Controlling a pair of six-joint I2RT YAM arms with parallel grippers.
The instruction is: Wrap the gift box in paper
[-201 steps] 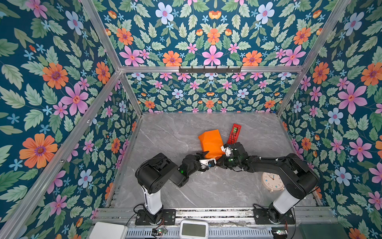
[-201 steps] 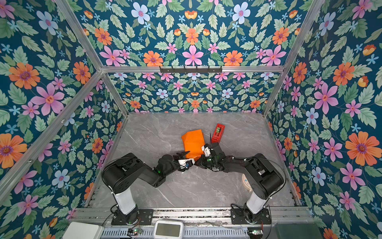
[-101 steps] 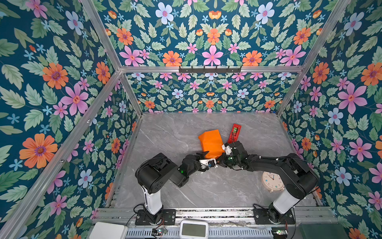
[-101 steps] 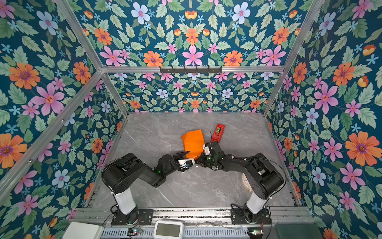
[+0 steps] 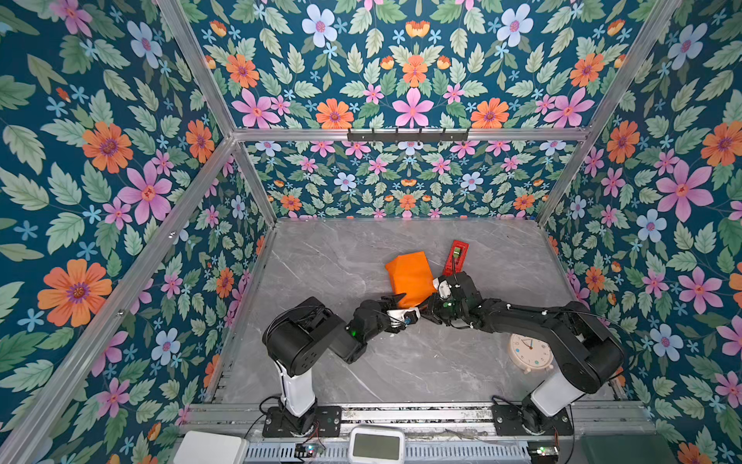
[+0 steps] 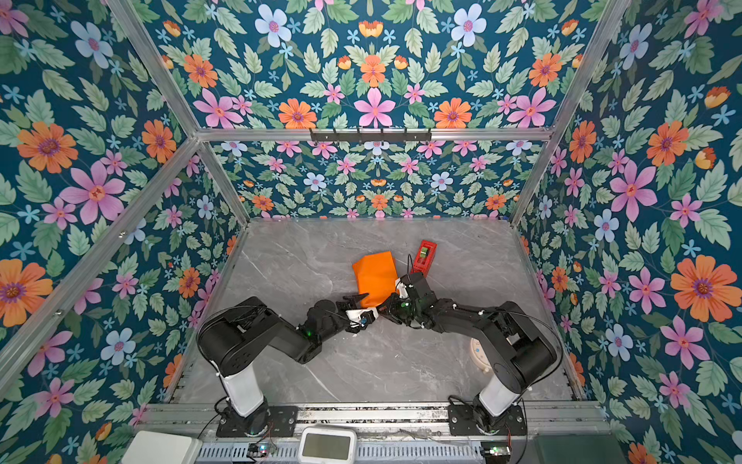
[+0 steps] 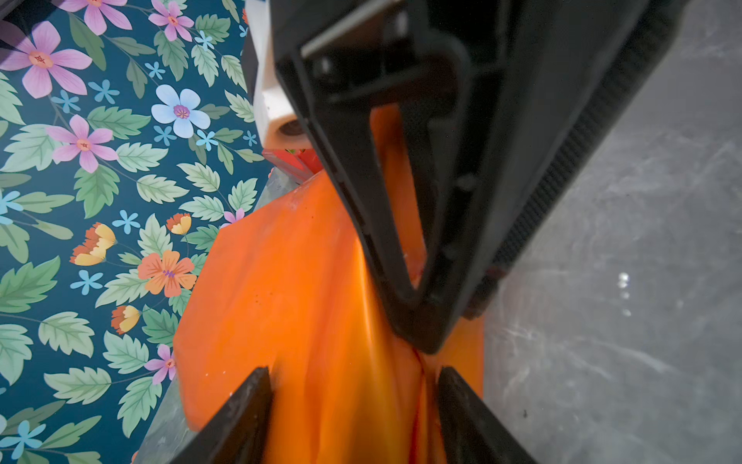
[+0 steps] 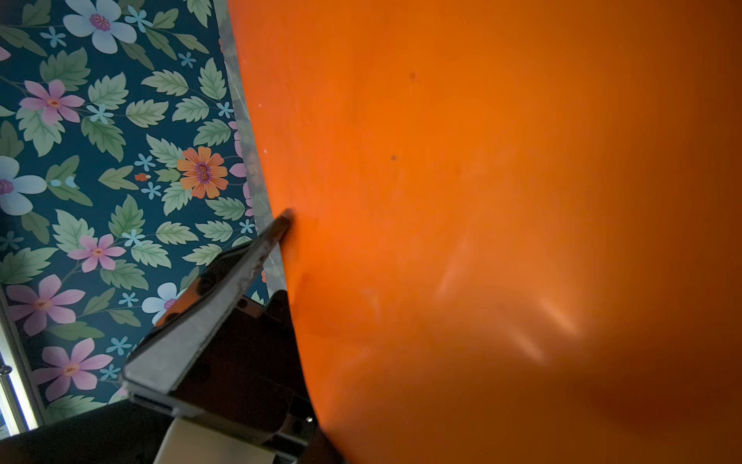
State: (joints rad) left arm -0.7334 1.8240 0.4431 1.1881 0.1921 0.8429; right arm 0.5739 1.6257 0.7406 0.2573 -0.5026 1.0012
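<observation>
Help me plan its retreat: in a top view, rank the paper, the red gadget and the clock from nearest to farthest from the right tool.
From the right tool:
1. The paper, directly at its tips, toward the middle of the table.
2. The red gadget, farther back, beside the paper.
3. The clock, front right, partly under the right arm.
</observation>
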